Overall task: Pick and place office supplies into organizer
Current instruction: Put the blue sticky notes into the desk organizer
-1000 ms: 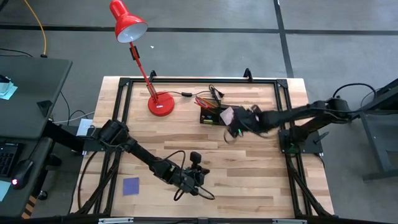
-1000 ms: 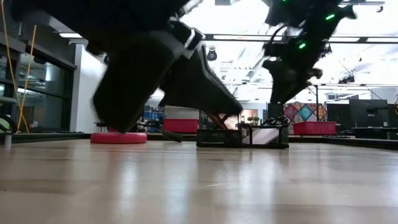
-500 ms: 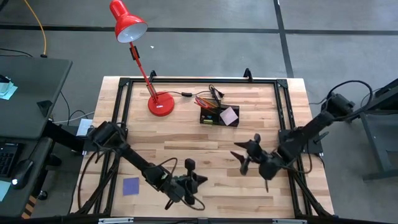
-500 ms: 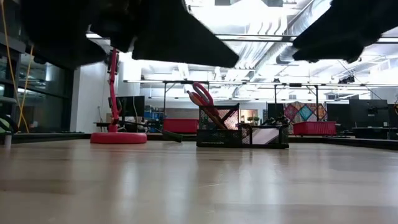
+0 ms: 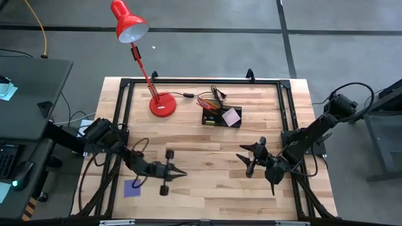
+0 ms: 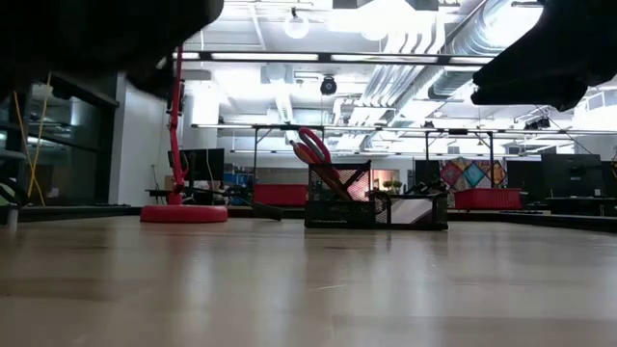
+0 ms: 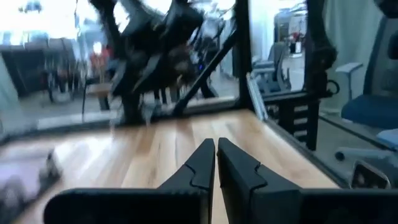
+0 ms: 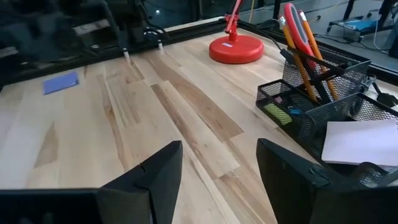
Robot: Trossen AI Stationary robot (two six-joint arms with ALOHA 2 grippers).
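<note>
The organizer (image 8: 348, 118) is cut off by the right wrist view's edge.

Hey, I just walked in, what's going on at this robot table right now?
Two robot arms are sorting office supplies into a black organizer at the back of the table, beside a red desk lamp. The organizer already holds scissors, pencils and a pink sticky pad. A blue-purple pad lies loose near the front left. The left gripper is near that pad, fingers shut and empty. The right gripper hovers mid-table, open and empty.
</note>
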